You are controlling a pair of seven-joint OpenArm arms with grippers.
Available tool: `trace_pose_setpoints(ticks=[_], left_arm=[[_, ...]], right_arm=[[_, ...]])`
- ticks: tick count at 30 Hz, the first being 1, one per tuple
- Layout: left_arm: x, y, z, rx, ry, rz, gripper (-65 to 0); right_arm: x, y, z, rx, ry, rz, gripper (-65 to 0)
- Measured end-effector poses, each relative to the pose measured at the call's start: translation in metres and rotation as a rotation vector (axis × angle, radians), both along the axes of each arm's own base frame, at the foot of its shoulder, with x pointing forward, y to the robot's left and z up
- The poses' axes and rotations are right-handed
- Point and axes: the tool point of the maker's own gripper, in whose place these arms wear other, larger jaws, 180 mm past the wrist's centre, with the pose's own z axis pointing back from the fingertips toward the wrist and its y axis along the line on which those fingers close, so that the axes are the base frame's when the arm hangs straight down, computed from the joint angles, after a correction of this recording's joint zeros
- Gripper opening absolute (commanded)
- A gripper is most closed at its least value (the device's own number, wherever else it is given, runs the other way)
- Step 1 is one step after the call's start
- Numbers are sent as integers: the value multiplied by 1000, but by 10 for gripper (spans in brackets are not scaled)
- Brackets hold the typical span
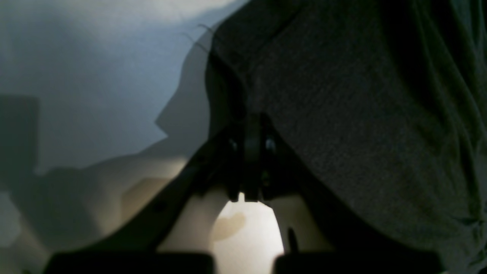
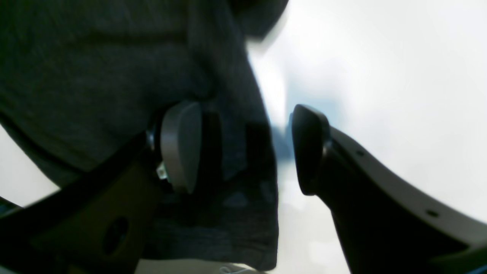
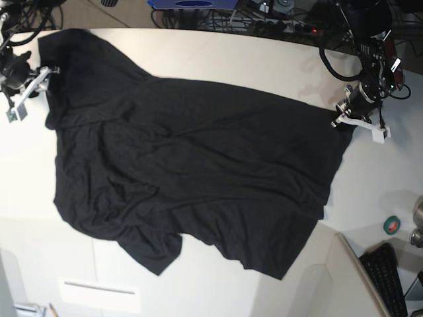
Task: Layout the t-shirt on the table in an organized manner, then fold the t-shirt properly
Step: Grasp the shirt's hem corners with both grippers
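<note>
Shirt: t-shirt (image 3: pixel 192 172) is lying spread across the table (image 3: pixel 264 63).
Left gripper (image 1: pixel 249 152): jaws are pinching shut on the shirt's edge.
Right gripper (image 2: pixel 243 148): jaws are standing wide apart, one pad (image 2: pixel 180 146) touching cloth.

- The t-shirt (image 3: pixel 192 172) is big and black. It lies spread out, with many wrinkles.
- The table (image 3: pixel 264 63) is smooth and off-white. The shirt covers most of it.
</note>
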Motion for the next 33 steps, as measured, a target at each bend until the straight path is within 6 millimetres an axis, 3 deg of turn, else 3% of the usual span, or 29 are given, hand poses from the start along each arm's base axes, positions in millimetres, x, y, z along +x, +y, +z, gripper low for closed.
trace_pose_setpoints(ticks=[6, 11, 16, 19, 23, 29, 33], left_arm=[[0, 0, 0, 0, 0, 0, -650], [0, 0, 0, 0, 0, 0, -650], [0, 0, 0, 0, 0, 0, -650], [0, 0, 0, 0, 0, 0, -650], [0, 0, 0, 0, 0, 0, -650], [-10, 2, 3, 38, 17, -14, -650], [-17, 4, 32, 123, -19, -62, -650]], right_arm=[[10, 0, -6, 26, -3, -22, -285], [7, 4, -18, 74, 15, -56, -285], [12, 23, -20, 80, 17, 27, -290], [12, 28, -21, 94, 8, 20, -377], [8, 28, -23, 97, 24, 19, -635], [-10, 30, -23, 77, 94, 53, -650], [-32, 27, -4, -28, 151, 136, -650]])
